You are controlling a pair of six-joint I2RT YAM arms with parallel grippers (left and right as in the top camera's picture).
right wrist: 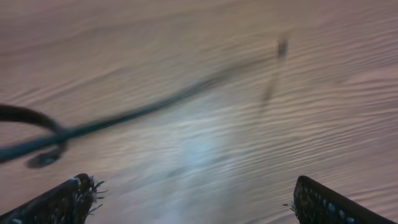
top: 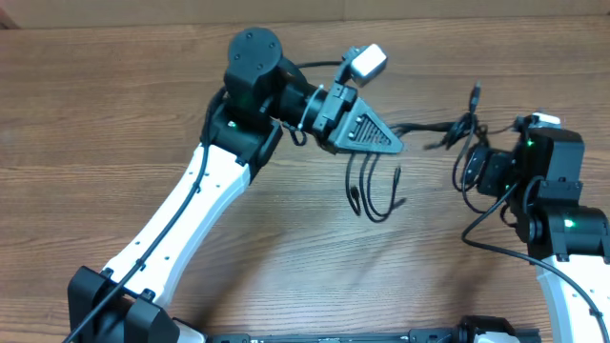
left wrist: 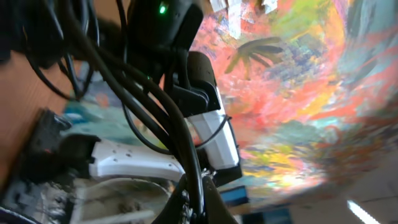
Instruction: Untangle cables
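Note:
The thin black cables (top: 374,191) hang in loose loops below my left gripper (top: 386,141), which is lifted above the table and shut on them. From there a strand runs right to a tangle (top: 464,127), and one plug end (top: 475,93) points away. In the left wrist view the cable (left wrist: 198,180) passes between the closed fingers (left wrist: 200,208). My right gripper (top: 475,170) is just below the tangle, open and empty. In the right wrist view its fingers (right wrist: 199,205) are spread wide over the table, with a blurred cable (right wrist: 130,117) and a plug (right wrist: 282,46) ahead.
The wooden table (top: 114,114) fills the overhead view. The left arm (top: 191,210) crosses from the bottom left to the centre. The right arm's base (top: 562,229) stands at the right edge, with its own thicker wires looping beside it.

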